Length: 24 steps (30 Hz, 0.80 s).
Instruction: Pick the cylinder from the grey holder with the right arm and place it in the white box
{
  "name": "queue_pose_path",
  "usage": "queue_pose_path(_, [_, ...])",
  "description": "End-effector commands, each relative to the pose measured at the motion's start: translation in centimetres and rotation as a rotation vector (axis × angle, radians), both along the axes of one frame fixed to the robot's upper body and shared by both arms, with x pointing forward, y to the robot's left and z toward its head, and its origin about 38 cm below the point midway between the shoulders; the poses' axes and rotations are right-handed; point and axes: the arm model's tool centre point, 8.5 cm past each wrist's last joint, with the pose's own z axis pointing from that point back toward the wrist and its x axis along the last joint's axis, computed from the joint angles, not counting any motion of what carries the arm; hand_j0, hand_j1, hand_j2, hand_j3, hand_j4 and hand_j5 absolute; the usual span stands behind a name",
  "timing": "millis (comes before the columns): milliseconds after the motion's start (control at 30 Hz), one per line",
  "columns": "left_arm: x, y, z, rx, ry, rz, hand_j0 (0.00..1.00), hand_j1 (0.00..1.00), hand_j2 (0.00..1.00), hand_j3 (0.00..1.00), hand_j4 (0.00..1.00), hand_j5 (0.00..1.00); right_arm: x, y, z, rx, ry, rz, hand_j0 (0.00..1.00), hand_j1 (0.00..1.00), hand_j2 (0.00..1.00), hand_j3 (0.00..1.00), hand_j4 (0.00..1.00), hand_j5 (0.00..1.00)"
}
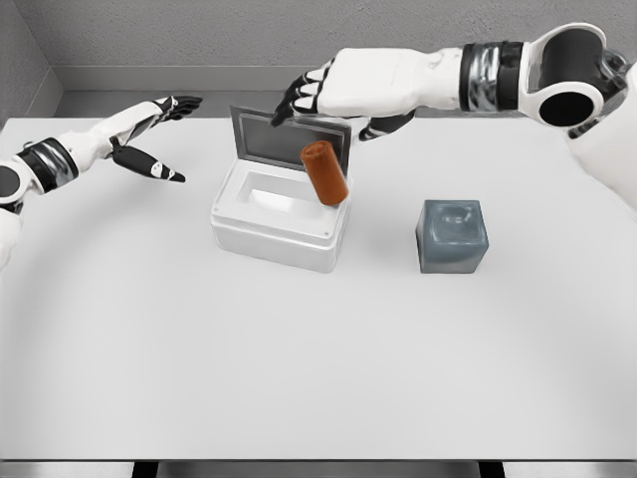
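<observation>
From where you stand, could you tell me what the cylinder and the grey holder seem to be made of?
Cylinder: matte rust-orange, possibly plastic or painted wood; no gloss. Grey holder: slate-grey with rounded edges and a soft sheen, perhaps rubber or moulded plastic. A render, so uncertain.

A broad, flat white bench [299,368] with a smooth matt top is seen filling most of the view. Its straight front edge is met near the bottom by a narrow dark strip [299,469]. Behind the far edge, a grey, finely speckled wall [249,30] is shown, bordered below by a paler grey ledge [199,68]. A second grey wall [20,60] is joined at the left corner. Soft, even light is cast, with faint shadows.
</observation>
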Motion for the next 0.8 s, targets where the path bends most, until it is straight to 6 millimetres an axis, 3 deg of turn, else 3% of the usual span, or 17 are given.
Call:
queue_pose_path(0, [0.0, 0.0, 0.1, -0.009, -0.002, 0.003, 1.0, 1.0, 1.0, 1.0, 1.0, 1.0, -2.3, -4.1, 4.8, 0.015, -0.136, -0.032, 1.0, 1.0, 1.0, 1.0, 1.0, 1.0])
queue_pose_path(33, [0.0, 0.0, 0.1, -0.009, -0.002, 0.003, 1.0, 1.0, 1.0, 1.0, 1.0, 1.0, -2.4, -5.6, 4.9, 0.0, -0.134, -0.062, 1.0, 1.0, 1.0, 1.0, 1.0, 1.0])
queue_pose_path(133, [0.0, 0.0, 0.1, -0.009, -0.001, 0.004, 1.0, 1.0, 1.0, 1.0, 1.0, 1.0, -2.8, -9.6, 2.3, 0.003, -0.024, -0.125, 1.0, 1.0, 1.0, 1.0, 1.0, 1.0])
queue_pose_path(233, [0.1, 0.0, 0.1, -0.01, 0.002, 0.007, 1.0, 1.0, 1.0, 1.0, 1.0, 1.0, -3.5, -13.5, 2.6, 0.002, 0.017, -0.193, 1.0, 1.0, 1.0, 1.0, 1.0, 1.0])
queue_pose_path(400, [0.5, -0.3, 0.8, -0.011, -0.009, 0.004, 1.0, 1.0, 1.0, 1.0, 1.0, 1.0, -3.7, -13.8, 1.1, -0.014, 0.051, -0.198, 1.0, 1.0, 1.0, 1.0, 1.0, 1.0])
queue_pose_path(600, [1.1, -1.4, 1.2, -0.025, -0.005, 0.001, 1.0, 1.0, 1.0, 1.0, 1.0, 1.0, -4.3, -15.0, 1.0, -0.016, 0.046, -0.218, 1.0, 1.0, 1.0, 1.0, 1.0, 1.0])
queue_pose_path(767, [1.1, -1.4, 1.4, -0.038, -0.01, 0.003, 1.0, 1.0, 1.0, 1.0, 1.0, 1.0, -4.8, -14.6, 0.7, -0.02, 0.05, -0.204, 1.0, 1.0, 1.0, 1.0, 1.0, 1.0])
